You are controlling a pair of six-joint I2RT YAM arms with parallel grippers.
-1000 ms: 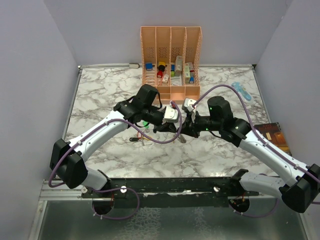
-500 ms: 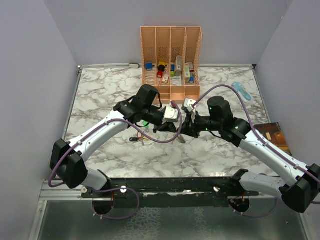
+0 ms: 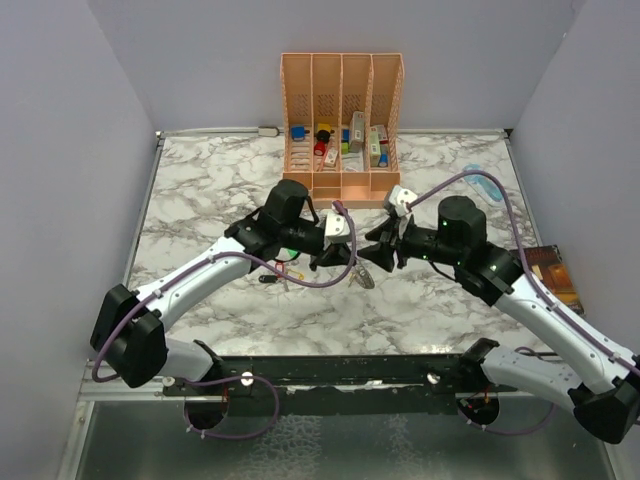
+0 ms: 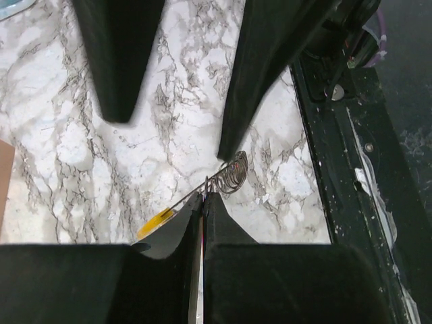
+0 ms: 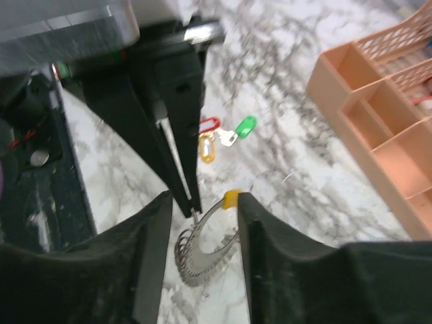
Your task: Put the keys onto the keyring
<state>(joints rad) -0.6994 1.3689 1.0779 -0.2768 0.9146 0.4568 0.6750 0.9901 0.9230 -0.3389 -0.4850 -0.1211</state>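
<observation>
The keyring (image 4: 233, 179) is being pinched by the left hand (image 4: 202, 196), whose fingers are pressing together on a thin part of the loop right at their tips. The silvery chain is curling out just beyond those tips, and a yellow stretch of the loop is trailing off to one side of them. The right hand (image 5: 202, 197) is facing the left hand tip to tip, with its fingers standing apart, one on each side of the loop. Whether either finger is touching the chain I cannot tell. The keys (image 5: 207, 148) are lying on the table (image 3: 200, 190) beside the left hand, on the side away from the right hand and well apart from the keyring. Their green, red and yellow tags are sitting close together. A peach organizer (image 3: 343, 120) is standing on the table beyond both hands
</observation>
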